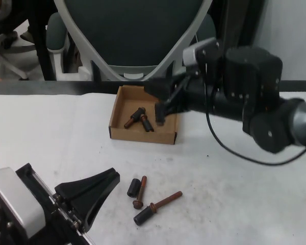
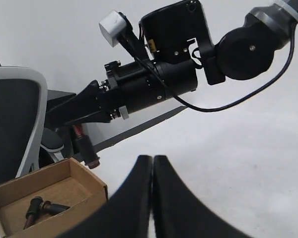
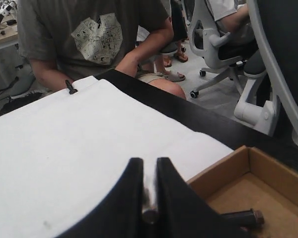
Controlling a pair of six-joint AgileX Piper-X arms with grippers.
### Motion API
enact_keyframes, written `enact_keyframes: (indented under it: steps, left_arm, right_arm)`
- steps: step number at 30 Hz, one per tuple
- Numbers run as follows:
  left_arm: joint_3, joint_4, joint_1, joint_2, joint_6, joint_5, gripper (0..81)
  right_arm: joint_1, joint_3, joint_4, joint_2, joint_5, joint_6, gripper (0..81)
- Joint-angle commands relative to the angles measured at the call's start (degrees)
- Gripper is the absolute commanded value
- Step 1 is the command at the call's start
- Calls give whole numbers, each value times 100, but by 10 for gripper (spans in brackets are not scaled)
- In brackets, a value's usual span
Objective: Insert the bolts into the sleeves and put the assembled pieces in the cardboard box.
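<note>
The cardboard box stands at the bench's far middle, with two assembled bolt-and-sleeve pieces lying in it. Above its right side my right gripper is shut on another assembled piece, which hangs upright; the left wrist view shows that piece over the box. Between the right gripper's fingers I see the piece's end. My left gripper is shut and empty near the front left. Beside it lie a loose sleeve, a bolt and a bolt in a sleeve.
White cloth covers the bench. A black edge strip runs along the far side, with an office chair behind it. A seated person is beyond the bench's edge. Open room lies right of the loose parts.
</note>
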Motion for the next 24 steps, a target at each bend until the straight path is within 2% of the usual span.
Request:
enact_keyframes:
  steps: [1,12,24]
  left_arm:
    - [-36,-38,-3,-25,160,-135,8]
    - [-36,-49,-3,-25,159,-177,8]
    - [-36,-62,-3,-25,159,-191,8]
  right_arm:
    - [-166,-616,362,168,-170,-9,2]
    - [-366,-1751,1158,1000,-408,58,2]
    - [-569,-2438,1535,1769,-447,97,2]
